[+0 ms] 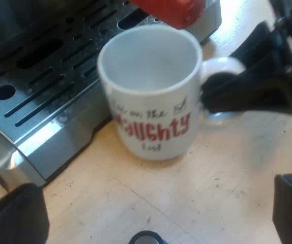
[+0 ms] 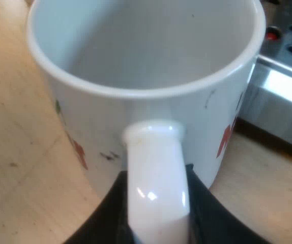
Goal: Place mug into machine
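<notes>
The right pincer clamps the handle of the mug at its twelve o'clock, the machine's tray just beyond at two o'clock; the left pincer hangs open nearby.

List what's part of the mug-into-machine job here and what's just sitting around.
Job:
- mug, on the table beside the machine's tray
- right gripper, shut on the mug's handle

Just sitting around:
- red handle end, above the mug
- small round thing on the table, can't tell what
- left gripper, open, holding nothing
</notes>
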You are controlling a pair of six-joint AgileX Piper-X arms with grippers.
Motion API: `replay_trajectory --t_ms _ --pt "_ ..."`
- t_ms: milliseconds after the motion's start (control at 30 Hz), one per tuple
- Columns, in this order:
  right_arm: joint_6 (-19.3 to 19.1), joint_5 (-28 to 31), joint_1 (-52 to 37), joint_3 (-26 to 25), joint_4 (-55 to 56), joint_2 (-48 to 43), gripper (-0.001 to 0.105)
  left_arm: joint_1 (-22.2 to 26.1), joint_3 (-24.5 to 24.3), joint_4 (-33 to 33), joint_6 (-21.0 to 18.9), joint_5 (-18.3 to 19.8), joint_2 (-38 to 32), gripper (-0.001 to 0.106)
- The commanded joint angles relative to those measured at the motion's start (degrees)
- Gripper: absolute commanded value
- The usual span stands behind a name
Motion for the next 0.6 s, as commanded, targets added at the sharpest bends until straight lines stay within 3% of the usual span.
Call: replay_trajectory --t_ms 33,233,600 --pt "-0.9 2.8 -0.2 -0.4 2.0 -4.1 0.000 -0.3 -1.1 -0.6 -0.5 -0.1 -0.1 0.091" --pt "-3.2 3.0 -0.2 -0.4 6.9 -10.4 0.000 -0.3 -1.8 -0.6 -1.4 -0.1 -0.1 0.091" --pt "-3.2 8.0 -0.2 -0.4 11.5 -15.6 0.000 -0.3 -2.3 -3.1 -1.5 0.4 -0.1 0.091"
